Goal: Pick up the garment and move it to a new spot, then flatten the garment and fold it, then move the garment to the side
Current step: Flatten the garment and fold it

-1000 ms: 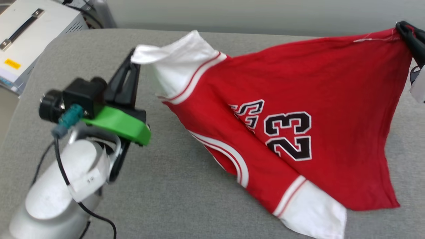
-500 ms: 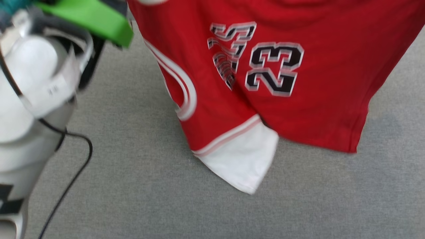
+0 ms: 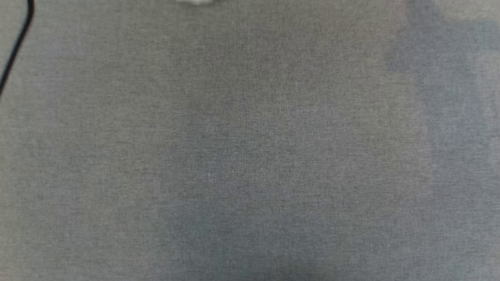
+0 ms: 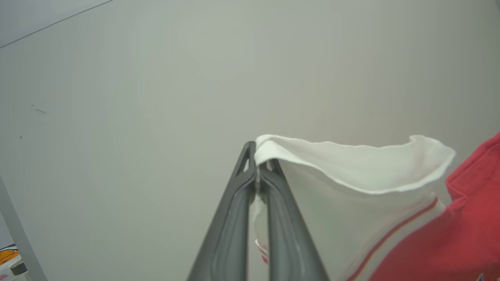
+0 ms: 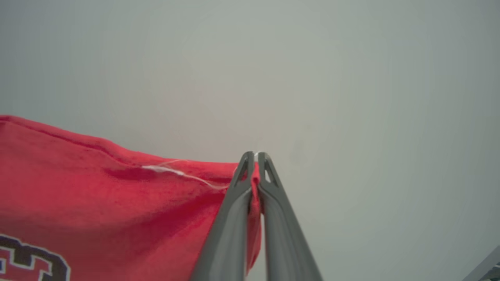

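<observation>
You have one garment [image 5: 117,203] to deal with, and it hangs in the air, strung between your two end effectors. The left end effector [image 4: 258,166] is clamped on the rim of the garment's white sleeve [image 4: 351,175]. The right end effector [image 5: 254,158] is clamped on a red corner of the garment, just beside a loose white thread [image 5: 175,171]. Expect the garment to be light, soft and limp. It sags between the two pinch points and will drape or bunch wherever you lower it, so it should not slip readily, but thin edge grips can creep. Take it by seamed edges and corners, as now, never mid-panel. Below the garment you have the grey fabric surface [image 3: 250,156] and one black cable [image 3: 17,47].
</observation>
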`<state>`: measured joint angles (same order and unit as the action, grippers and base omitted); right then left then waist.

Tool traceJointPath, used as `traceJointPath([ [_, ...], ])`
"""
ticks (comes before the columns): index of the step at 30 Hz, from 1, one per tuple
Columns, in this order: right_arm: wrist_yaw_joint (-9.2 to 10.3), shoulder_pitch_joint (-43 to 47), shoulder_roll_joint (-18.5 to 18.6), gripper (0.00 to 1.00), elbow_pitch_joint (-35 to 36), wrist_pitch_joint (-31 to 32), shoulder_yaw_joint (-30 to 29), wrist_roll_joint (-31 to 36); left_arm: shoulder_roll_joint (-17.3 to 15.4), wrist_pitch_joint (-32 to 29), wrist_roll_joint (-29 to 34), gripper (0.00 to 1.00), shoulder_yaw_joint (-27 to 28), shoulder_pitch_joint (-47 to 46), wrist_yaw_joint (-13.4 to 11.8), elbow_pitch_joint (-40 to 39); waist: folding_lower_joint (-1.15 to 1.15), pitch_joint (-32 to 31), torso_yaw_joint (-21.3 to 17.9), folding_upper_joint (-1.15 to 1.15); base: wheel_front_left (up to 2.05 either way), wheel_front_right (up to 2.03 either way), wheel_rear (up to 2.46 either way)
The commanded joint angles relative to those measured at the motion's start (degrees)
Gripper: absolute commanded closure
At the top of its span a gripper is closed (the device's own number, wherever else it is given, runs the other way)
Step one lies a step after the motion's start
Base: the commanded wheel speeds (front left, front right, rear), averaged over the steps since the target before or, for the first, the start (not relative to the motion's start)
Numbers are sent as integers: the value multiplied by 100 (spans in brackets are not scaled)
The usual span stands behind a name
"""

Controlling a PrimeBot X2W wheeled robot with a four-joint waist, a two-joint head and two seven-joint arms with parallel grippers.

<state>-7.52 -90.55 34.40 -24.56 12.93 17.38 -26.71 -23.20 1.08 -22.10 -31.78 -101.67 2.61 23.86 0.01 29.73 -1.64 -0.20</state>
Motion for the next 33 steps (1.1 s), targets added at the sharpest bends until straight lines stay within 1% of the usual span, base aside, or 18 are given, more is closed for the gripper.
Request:
traceJointPath([
  [1,3,-308,-39,100,-138,-89,73,58,73,57,105,100,-20,-283,47,133,-1,378,-84,20,0,0,0],
  [4,3,-769,-89,100,-430,-239,199,58,190,128,130,100,-13,-674,73,404,-1,503,-77,20,0,0,0],
  [7,3,-1030,-155,100,-700,-393,329,48,212,240,142,100,2,-931,107,688,-1,629,-91,20,0,0,0],
  [10,3,-1100,-224,100,-934,-508,483,-22,182,340,154,100,-22,-984,142,968,-1,736,-91,20,0,0,0],
  [14,3,-954,-268,100,-1167,-663,783,-116,180,489,87,100,-61,-807,189,1338,-1,809,-55,20,0,0,0],
  [19,3,-511,-326,100,-1438,-939,1096,-286,223,752,-5,100,-153,-222,198,1710,-1,740,14,20,0,0,0],
  [24,3,115,-397,100,-1564,-1192,1452,-472,149,1051,-131,100,-186,577,186,1905,-1,488,19,20,0,0,0],
  [28,3,673,-377,100,-1601,-1389,1729,-672,98,1197,-277,100,-194,1381,153,1859,-1,185,56,20,0,0,0],
  [33,3,1515,-341,100,-1573,-1577,2168,-952,-49,1305,-455,100,-161,2579,-12,1527,-1,-316,76,20,0,0,0],
])
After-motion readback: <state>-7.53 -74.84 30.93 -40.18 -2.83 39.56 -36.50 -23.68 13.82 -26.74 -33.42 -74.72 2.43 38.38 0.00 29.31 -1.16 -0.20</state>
